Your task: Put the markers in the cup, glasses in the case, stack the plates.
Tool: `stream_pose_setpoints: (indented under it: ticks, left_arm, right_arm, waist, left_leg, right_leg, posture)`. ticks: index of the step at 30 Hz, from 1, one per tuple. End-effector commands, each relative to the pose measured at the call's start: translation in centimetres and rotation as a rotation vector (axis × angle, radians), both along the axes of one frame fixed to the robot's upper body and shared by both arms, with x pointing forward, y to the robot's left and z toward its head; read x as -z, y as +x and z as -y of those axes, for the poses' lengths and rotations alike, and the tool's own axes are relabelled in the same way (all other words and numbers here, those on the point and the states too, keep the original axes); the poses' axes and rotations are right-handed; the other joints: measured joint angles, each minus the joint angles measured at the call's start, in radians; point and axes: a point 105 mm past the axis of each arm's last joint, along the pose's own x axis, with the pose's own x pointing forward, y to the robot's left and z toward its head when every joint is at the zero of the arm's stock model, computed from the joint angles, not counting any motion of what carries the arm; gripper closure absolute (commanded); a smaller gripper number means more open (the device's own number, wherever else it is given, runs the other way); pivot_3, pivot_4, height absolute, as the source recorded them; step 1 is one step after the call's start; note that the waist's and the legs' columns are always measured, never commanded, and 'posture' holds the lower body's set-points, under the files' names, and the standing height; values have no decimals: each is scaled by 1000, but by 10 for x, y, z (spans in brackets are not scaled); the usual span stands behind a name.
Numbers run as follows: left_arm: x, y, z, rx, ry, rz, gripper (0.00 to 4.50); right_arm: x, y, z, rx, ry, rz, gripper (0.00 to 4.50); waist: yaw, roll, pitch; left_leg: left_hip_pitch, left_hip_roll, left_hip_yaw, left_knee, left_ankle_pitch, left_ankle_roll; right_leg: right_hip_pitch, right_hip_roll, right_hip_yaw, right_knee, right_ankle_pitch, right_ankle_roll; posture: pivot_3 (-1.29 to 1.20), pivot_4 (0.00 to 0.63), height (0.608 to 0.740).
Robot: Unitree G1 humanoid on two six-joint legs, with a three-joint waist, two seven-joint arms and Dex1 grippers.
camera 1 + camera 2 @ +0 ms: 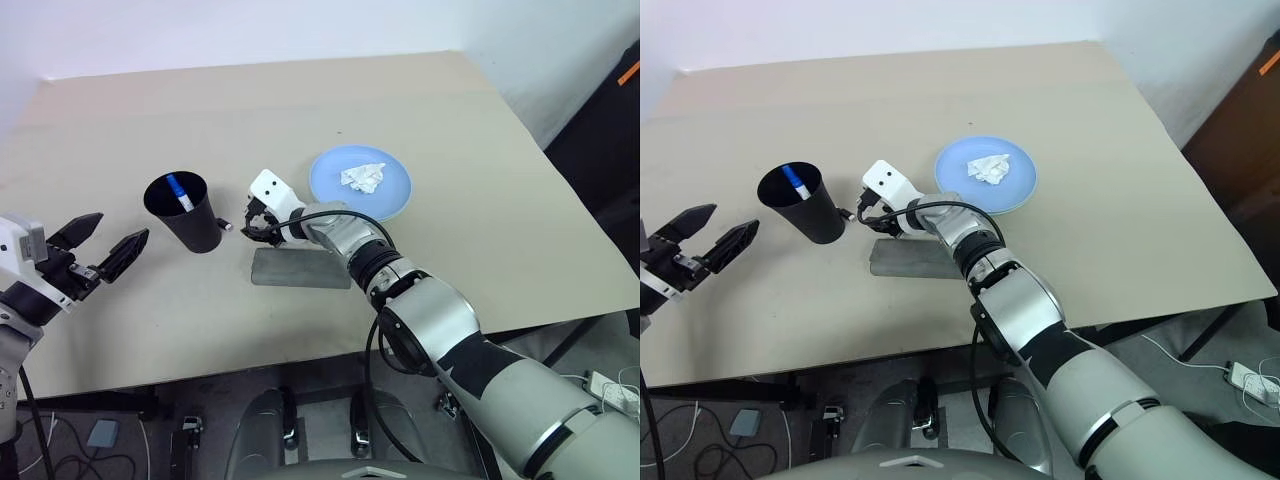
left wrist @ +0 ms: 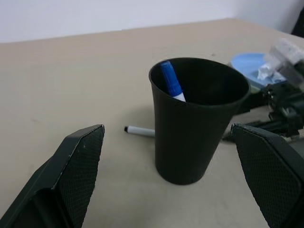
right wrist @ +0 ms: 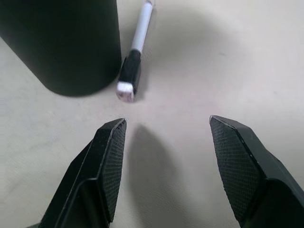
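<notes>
Right gripper [image 3: 164, 137] parted, empty, short of black-capped marker [image 3: 134, 61] beside cup [image 2: 195, 121]; light, slick, best pinched mid-barrel; left gripper [image 2: 175, 175] wide, empty

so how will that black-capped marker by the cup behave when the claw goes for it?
The slim white black-capped marker looks round and smooth, so it will probably roll if nudged. It lies against the black tapered plastic cup, which looks light and may slide or tip.

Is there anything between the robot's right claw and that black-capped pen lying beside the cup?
Nothing: in the right wrist view only bare table separates the open right gripper from the black-capped marker beside the cup.
</notes>
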Motion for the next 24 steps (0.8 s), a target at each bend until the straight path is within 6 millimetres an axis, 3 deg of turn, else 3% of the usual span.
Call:
stream_pose_setpoints:
  ticks: [1,9,24]
  left_arm:
    - [2,2,2,3,15,10,28]
    - [22,19,-6,-31,2,4,28]
    - [45,33,12,103,36,-22,28]
  right_arm:
    - [-43,-20,-37,-154,117,52,1550]
    - [-62,-22,-21,-241,198,35,1550]
    - [-52,-19,-4,-206,157,38,1550]
  waist:
    - [-3,0,0]
    - [-7,0,0]
    - [-7,-1,0]
  left_leg:
    - [0,0,0,0,0,0]
    - [0,0,0,0,0,0]
    - [0,0,0,0,0,0]
  right_leg:
    - [0,0,0,0,0,0]
    - [0,1,0,0,0,0]
    - [0,0,0,0,0,0]
  posture:
    - [0,150,719]
    - [0,150,719]
    - [0,150,719]
